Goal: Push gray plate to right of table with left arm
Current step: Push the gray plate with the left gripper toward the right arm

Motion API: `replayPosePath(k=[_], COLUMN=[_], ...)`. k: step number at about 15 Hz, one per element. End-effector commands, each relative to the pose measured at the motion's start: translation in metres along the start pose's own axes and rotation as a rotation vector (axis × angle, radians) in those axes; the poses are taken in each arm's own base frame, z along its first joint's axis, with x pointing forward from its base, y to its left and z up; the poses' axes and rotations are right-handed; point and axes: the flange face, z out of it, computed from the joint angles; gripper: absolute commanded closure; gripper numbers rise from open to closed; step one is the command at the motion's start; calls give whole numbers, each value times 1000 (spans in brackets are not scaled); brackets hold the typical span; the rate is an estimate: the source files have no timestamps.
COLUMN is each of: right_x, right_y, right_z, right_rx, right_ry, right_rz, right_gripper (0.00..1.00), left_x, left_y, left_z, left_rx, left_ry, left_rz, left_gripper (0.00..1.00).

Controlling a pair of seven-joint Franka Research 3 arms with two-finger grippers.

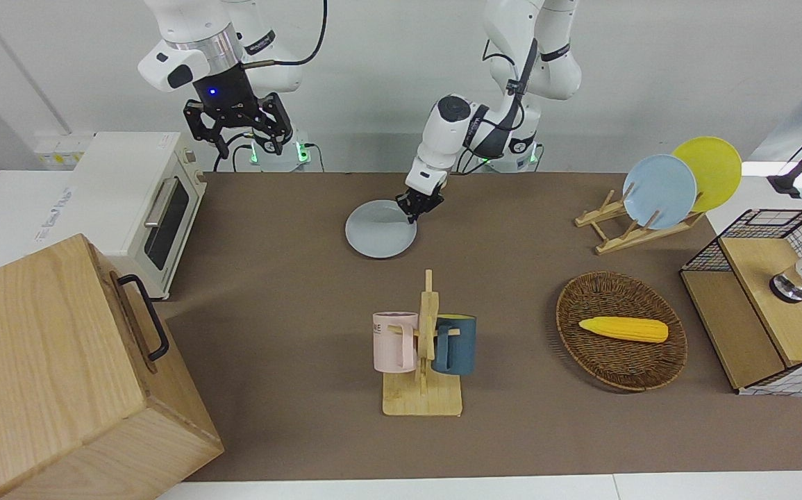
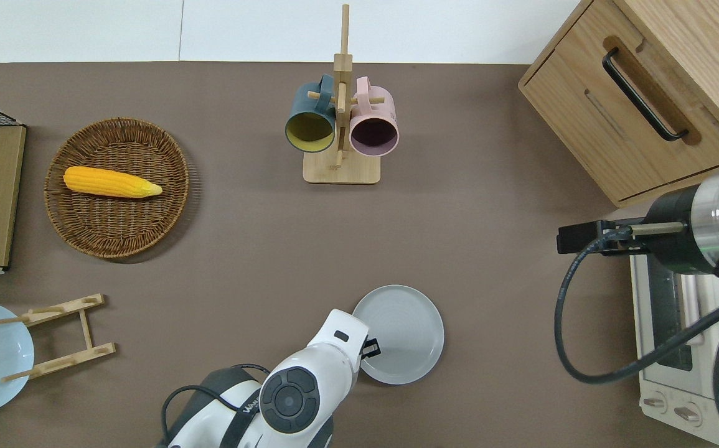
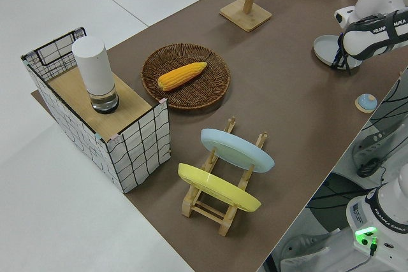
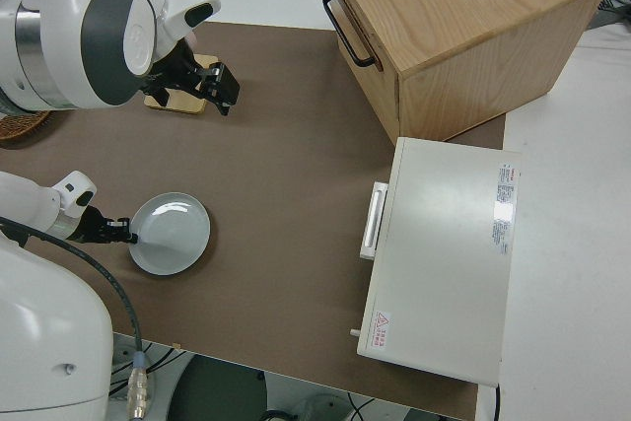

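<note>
The gray plate lies flat on the brown table, nearer to the robots than the mug rack; it also shows in the overhead view and the right side view. My left gripper is down at table height with its fingers together, touching the plate's rim on the side toward the left arm's end, as the overhead view shows. My right arm is parked, its gripper open and empty.
A white toaster oven and a wooden cabinet stand at the right arm's end. The mug rack holds two mugs. A basket with corn, a plate rack and a wire crate stand toward the left arm's end.
</note>
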Motion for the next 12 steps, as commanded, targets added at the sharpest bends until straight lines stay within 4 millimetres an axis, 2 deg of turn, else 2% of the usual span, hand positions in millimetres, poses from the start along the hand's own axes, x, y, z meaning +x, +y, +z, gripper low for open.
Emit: replayPosePath(k=[1,4,11,12], right_x=[1,1,1,1], right_y=[-1,0,-1,0], right_z=[-3,-3,-3,-3], right_rx=[18,18,18,18], right_ry=[0,0,0,0], right_rz=[2,4,2,4], right_gripper=[5,5,5,5], left_x=[-9,-27,-29,-30], left_y=[21,44,65,65], left_z=[14,17,22,22], left_rx=[-18,-32,-53,-52], left_ry=[-10,-23,-30,-29], left_rz=[-16,-19,-31,-23], left_gripper=[1000,1000,980,762])
